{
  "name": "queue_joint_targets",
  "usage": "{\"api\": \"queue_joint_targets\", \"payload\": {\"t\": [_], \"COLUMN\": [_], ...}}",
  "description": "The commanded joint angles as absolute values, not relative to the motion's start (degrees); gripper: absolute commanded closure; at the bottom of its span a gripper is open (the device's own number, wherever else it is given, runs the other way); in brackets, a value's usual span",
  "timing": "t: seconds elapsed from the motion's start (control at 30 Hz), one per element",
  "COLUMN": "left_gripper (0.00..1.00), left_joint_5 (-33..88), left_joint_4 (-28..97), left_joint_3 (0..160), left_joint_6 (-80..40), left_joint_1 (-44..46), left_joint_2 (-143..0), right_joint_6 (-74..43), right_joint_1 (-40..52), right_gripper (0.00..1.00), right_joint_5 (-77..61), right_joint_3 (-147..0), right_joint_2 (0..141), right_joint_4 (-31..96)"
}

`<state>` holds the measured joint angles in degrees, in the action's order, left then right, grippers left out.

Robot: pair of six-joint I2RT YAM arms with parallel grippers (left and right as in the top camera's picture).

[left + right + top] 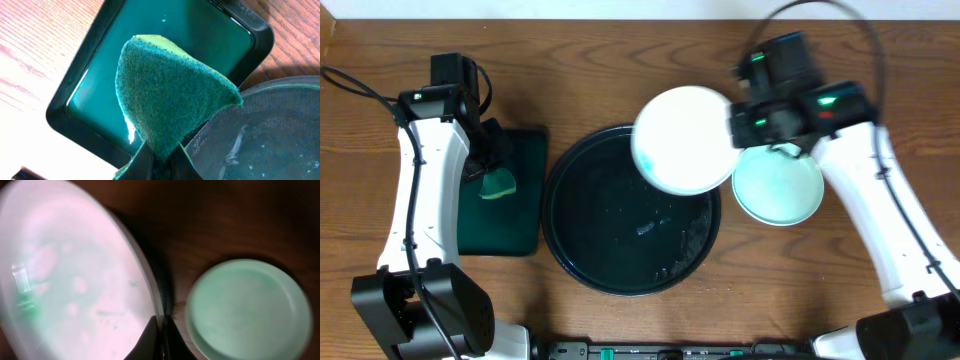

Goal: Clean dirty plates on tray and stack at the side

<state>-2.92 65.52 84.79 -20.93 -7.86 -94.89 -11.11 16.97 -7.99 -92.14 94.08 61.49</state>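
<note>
My right gripper is shut on the rim of a white plate and holds it lifted over the far right edge of the black round tray. In the right wrist view the held plate fills the left, tilted, with faint green specks, and my fingers pinch its edge. A pale-green plate lies on the table right of the tray, also in the right wrist view. My left gripper is shut on a green sponge above the rectangular dark-green tray.
The black tray is wet with streaks and droplets. The dark-green rectangular tray sits left of it. Both arms' white links stretch down the table's left and right sides.
</note>
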Motion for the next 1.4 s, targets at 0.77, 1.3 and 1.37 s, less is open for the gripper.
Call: {"api": "queue_joint_targets", "payload": {"t": [0.77, 1.3, 1.37], "left_gripper": [0.93, 0.93, 0.93], "left_joint_5": [-3.01, -3.44, -3.44], "left_joint_4": [65.71, 63.9, 61.52], "left_joint_3": [84.58, 80.09, 80.03], "left_joint_6": [-20.14, 5.52, 5.28], "left_joint_1": [-7.97, -8.08, -8.08], "left_joint_2": [-95.09, -106.06, -110.15], "right_joint_6": [-19.7, -9.5, -8.99], "right_joint_1": [-11.97, -4.05, -3.97], "right_gripper": [0.68, 0.11, 0.11], "right_joint_5": [-7.29, -15.25, -15.27], "right_joint_3": [-56.29, -73.67, -73.67], "right_joint_2": [93.95, 88.4, 88.4], "right_joint_4": [43.68, 54.59, 54.7]}}
